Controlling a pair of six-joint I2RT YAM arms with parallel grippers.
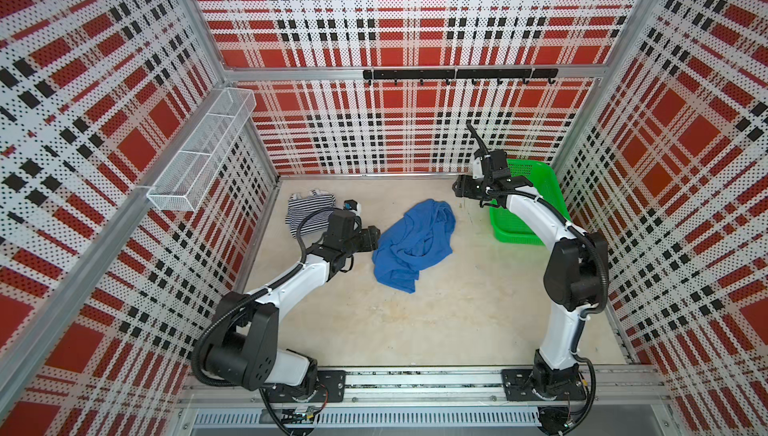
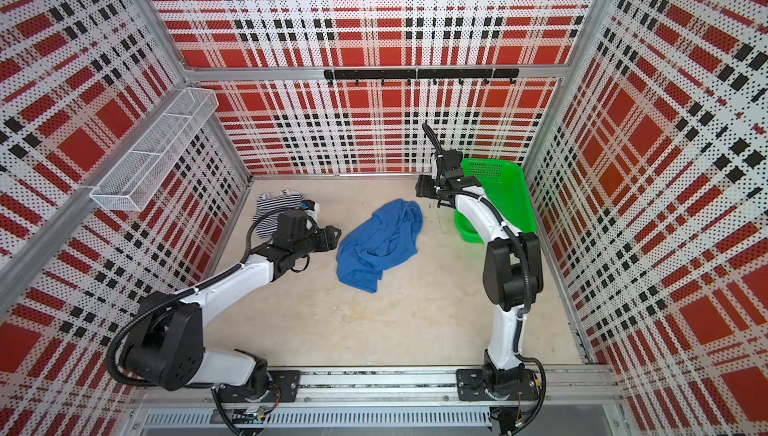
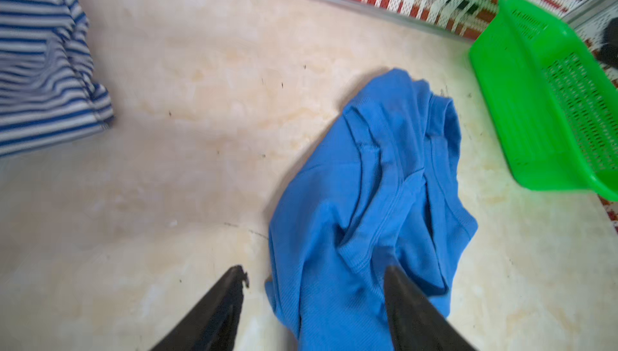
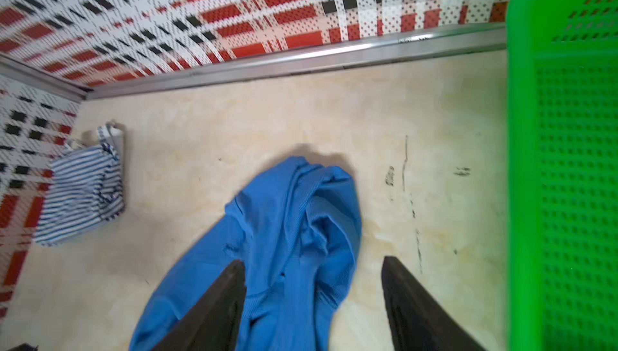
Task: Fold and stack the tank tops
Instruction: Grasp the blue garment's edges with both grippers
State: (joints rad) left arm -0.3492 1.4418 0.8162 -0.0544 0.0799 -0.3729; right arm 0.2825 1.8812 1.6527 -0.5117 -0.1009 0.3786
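Blue top [image 1: 411,238] lies crumpled near the basket [image 1: 540,172] with the left claw [image 3: 315,270] and right claw [image 4: 313,260] both gaping empty, so a careless pinch might grab bunched layers together.

The left arm [image 1: 291,282] and the right arm [image 1: 534,216] have smooth white shells on their long links and bulky matte black housings [image 1: 253,342] at the joints, one pierced by small round holes. A ribbed black cable hose [image 1: 195,361] runs along each, tied with white clips. Black base plates [image 1: 334,386] carry small screws. Each wrist ends in two black tapering fingers [image 3: 214,309]
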